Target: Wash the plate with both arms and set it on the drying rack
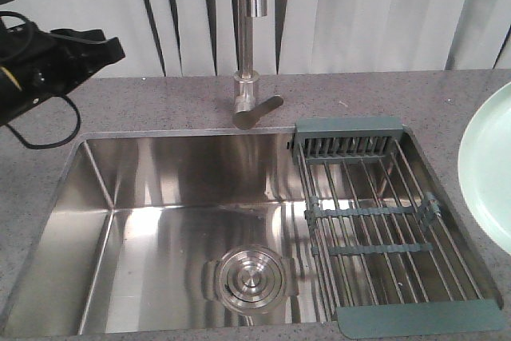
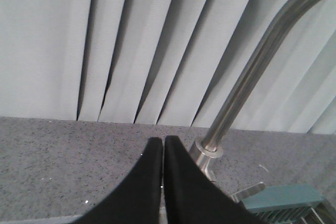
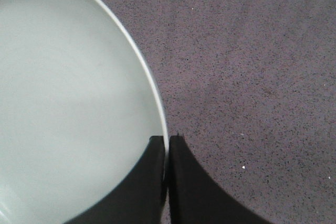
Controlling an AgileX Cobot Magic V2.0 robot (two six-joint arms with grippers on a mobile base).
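Observation:
The pale mint-green plate shows at the right edge of the front view, over the counter beside the sink. In the right wrist view the plate fills the left side, and my right gripper is shut on its rim, one finger over the face and one outside. My left arm hangs above the counter at the far left. Its gripper is shut with nothing in it, pointing at the faucet base. The drying rack of steel rods lies across the right part of the sink.
A steel sink with a round drain fills the middle. The tall faucet stands behind it, its lever pointing right. Speckled grey counter surrounds the sink, with pale vertical blinds behind.

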